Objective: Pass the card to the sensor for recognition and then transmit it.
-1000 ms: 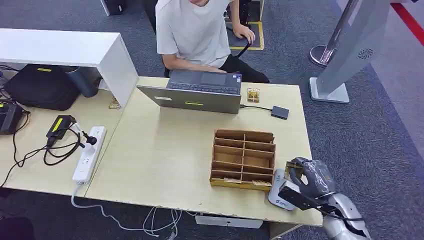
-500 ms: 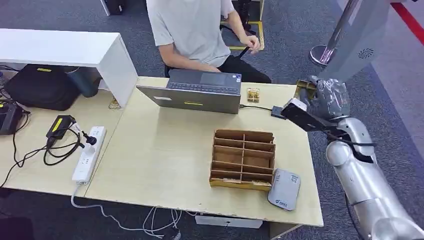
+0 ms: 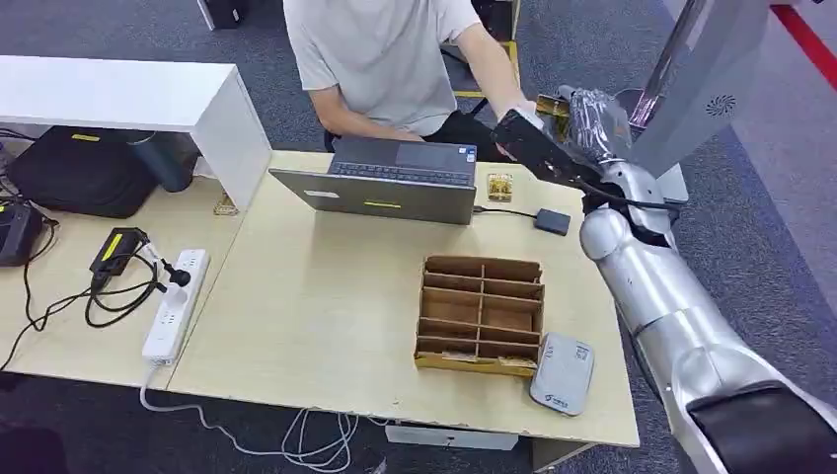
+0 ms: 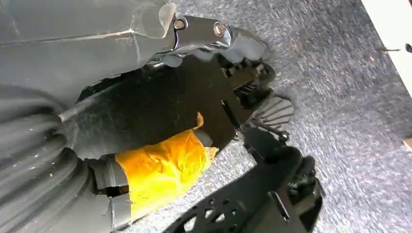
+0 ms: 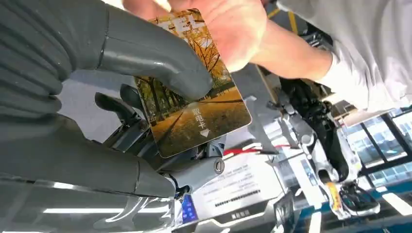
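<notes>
Golden card (image 5: 194, 109), one, between right robot hand (image 5: 121, 63), person's hand (image 5: 228, 29)

Left hand (image 4: 97, 160), perhaps with curled fingers, yellow tape (image 4: 163, 167) on it, over grey carpet (image 4: 350, 121)

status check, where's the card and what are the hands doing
Right hand holds autumn-tree photo card, raised past desk. Person's hand reaching behind card's far end. Left hand holds nothing.

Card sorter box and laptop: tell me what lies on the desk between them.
In the head view the desk is bare between the laptop and the cardboard sorter box; a cable and small dark adapter lie off to the side.
</notes>
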